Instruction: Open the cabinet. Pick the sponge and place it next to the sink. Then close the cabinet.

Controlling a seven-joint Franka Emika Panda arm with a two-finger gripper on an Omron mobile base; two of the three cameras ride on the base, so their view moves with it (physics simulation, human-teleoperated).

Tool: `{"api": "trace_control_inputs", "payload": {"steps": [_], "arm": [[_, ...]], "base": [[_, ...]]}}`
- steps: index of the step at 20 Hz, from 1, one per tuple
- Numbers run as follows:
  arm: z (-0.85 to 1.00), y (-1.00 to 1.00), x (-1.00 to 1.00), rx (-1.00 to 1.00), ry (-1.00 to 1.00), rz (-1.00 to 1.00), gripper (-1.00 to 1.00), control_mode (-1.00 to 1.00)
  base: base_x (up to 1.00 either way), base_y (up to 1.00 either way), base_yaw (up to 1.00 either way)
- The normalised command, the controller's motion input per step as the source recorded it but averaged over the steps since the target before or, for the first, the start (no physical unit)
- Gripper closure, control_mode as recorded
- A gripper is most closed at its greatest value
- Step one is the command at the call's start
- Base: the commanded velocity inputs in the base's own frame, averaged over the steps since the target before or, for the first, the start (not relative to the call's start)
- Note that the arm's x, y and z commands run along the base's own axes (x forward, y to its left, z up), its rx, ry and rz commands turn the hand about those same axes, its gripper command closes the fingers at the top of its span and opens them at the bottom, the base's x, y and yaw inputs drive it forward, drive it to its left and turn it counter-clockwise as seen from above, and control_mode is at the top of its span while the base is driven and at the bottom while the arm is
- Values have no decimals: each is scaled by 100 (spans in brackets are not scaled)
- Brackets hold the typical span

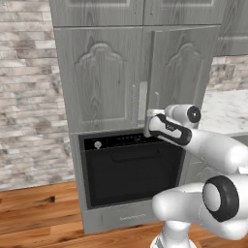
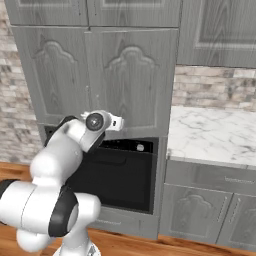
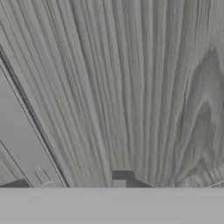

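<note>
The cabinet stands above the black oven, and its right door is swung partly out while the left door is flat shut. The sponge I want must be inside; I cannot see it from here. The step in hand, as I judge it, is getting that right door wide enough to reach past. To do it well I should follow the door's arc around its hinge rather than pull straight back, and keep my wrist clear of the oven's top edge. My gripper sits at the lower inner edge of the open door, just by its handle. My fingers are nearly closed; whether they pinch the handle or only press the door, I cannot tell. Up close I see grey wood grain.
</note>
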Motion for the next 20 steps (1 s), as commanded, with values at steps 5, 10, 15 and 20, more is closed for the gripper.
{"api": "trace_control_inputs", "payload": {"steps": [5,10,15,20], "arm": [[41,-55,-18,-13,2,0,100,-100],[51,-68,-28,-12,5,0,100,-100],[58,-90,-37,-6,1,0,100,-100],[65,-91,-45,0,0,0,100,-100]], "base": [[0,0,0],[0,0,0],[0,0,0],[0,0,0]]}}
